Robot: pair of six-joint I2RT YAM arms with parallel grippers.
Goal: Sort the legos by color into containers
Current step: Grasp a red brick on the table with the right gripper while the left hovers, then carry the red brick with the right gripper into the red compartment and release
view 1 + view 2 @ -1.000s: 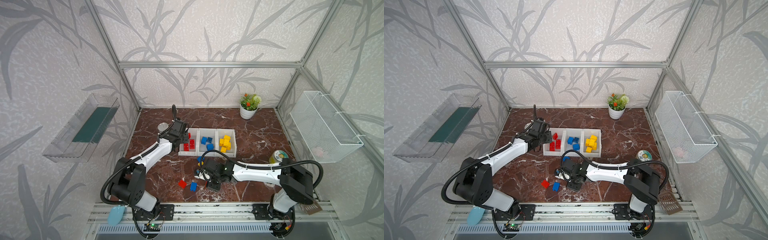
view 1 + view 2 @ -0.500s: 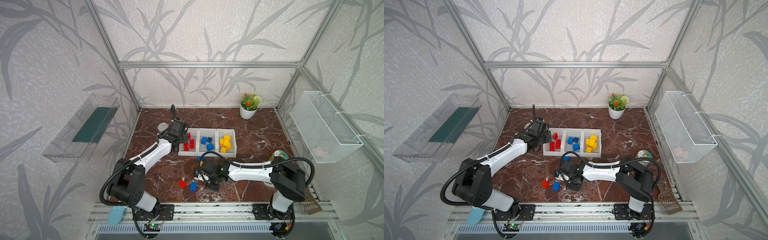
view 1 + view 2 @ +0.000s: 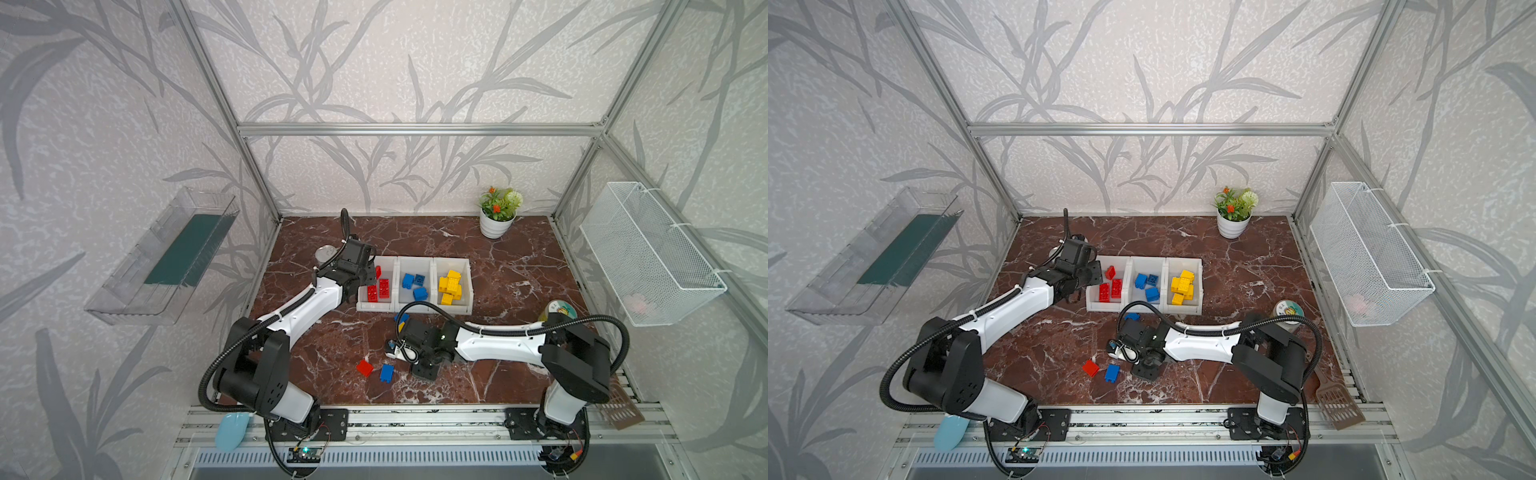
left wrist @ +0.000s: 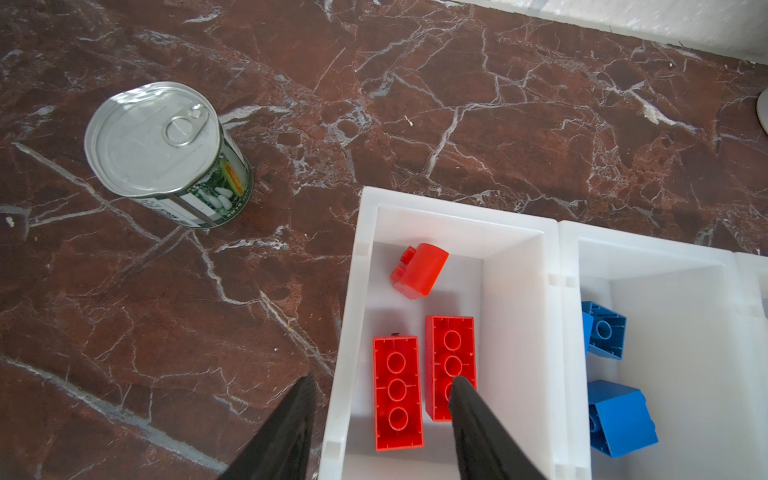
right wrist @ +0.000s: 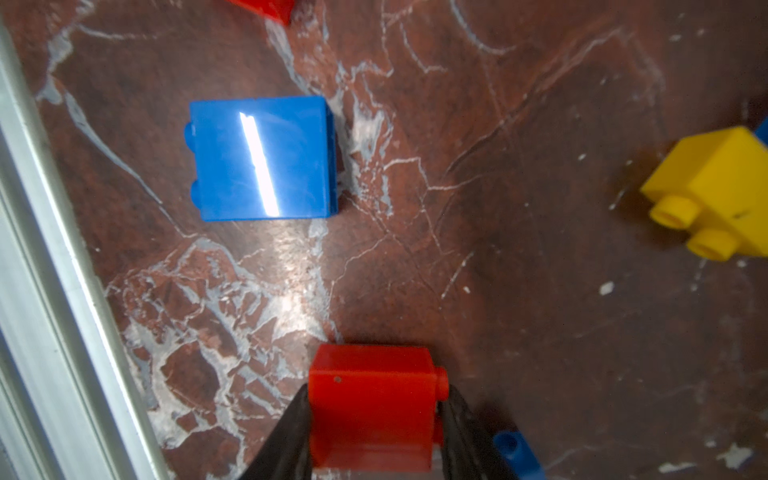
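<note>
Right wrist: right gripper [image 5: 376,401] apparently pinches glossy square red brick [image 5: 370,374].

Stereo pair overhead, same scene; wrists close, downward

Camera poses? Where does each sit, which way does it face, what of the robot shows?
Top views: high above the front rail, facing down and back; left arm and right arm whole, containers in the middle.
Left wrist: on the left arm, facing down past the open left gripper at the container of red bricks and a can.
Right wrist: low, facing down; right gripper shut on a red brick, blue brick beyond.
Shared: top views and right wrist both show that blue brick.
</note>
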